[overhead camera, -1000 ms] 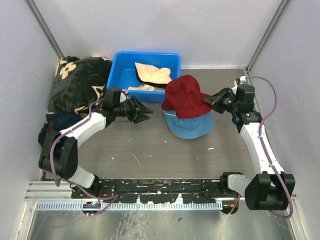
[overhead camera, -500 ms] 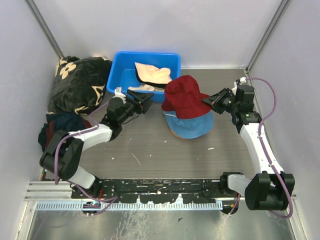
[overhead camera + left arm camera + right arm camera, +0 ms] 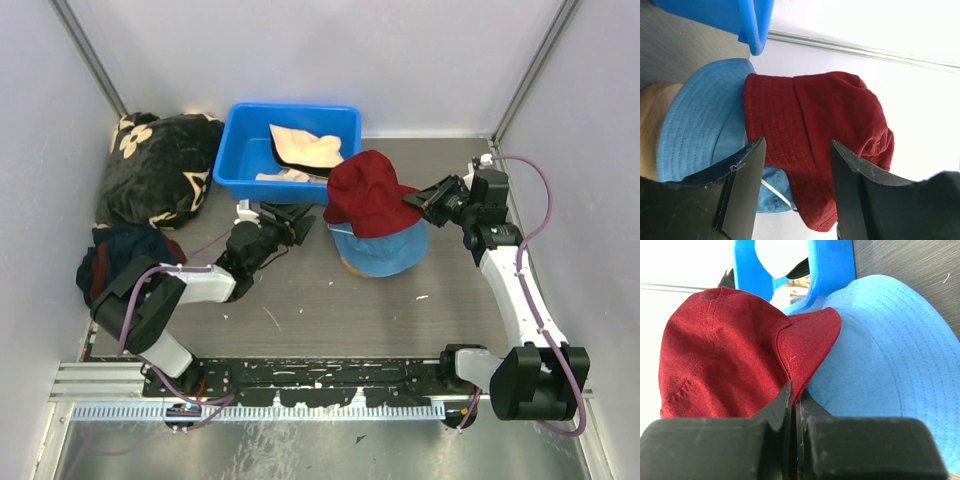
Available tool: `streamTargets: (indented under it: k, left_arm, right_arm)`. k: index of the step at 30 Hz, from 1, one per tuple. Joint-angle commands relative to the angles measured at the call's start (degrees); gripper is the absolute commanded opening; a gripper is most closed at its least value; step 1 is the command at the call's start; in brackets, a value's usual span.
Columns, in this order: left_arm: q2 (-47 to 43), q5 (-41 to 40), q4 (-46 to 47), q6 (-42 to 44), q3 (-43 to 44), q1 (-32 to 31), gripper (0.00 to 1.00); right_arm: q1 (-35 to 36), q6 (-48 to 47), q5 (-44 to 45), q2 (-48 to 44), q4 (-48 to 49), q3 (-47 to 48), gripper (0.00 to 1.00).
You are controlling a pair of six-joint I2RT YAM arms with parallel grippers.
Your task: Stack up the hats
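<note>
The dark red hat [image 3: 368, 194] lies over the light blue hat [image 3: 385, 252], which sits on a cream-beige hat [image 3: 345, 264] at the table's middle. My right gripper [image 3: 418, 203] is shut on the red hat's brim [image 3: 805, 355] at its right side. My left gripper [image 3: 303, 222] is open and empty, well above the table just left of the stack; the red hat [image 3: 810, 130] and blue hat [image 3: 700, 125] show between its fingers. Another cream-beige hat [image 3: 305, 148] lies in the blue bin [image 3: 240, 160].
The blue bin stands at the back centre. A black blanket with cream flowers [image 3: 155, 170] is heaped at the back left, a navy cloth with red trim [image 3: 115, 255] in front of it. Grey walls close in both sides.
My left gripper has turned and shifted slightly at the stack's left side. The right gripper and the hats have stayed put.
</note>
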Motion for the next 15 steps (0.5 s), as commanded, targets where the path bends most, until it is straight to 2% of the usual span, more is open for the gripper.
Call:
streamTargets:
  k: [1,4,15]
  left_arm:
    - [4.52,-3.08,8.33,-2.58,0.79,-1.65,0.6]
    - [6.82,-4.16,11.75,-4.55,0.5,-3.41,0.59]
    - [8.17,-4.85,11.16,-4.75,1.97,-4.53,0.59]
  right_arm:
    - [0.0,0.54,-0.67,-0.29,3.1,1.01,0.01]
    - [0.0,0.52,-0.58,-0.44,3.12,0.62,0.01]
    - [0.0,0.5,-0.71,-0.5,3.14,0.95,0.01]
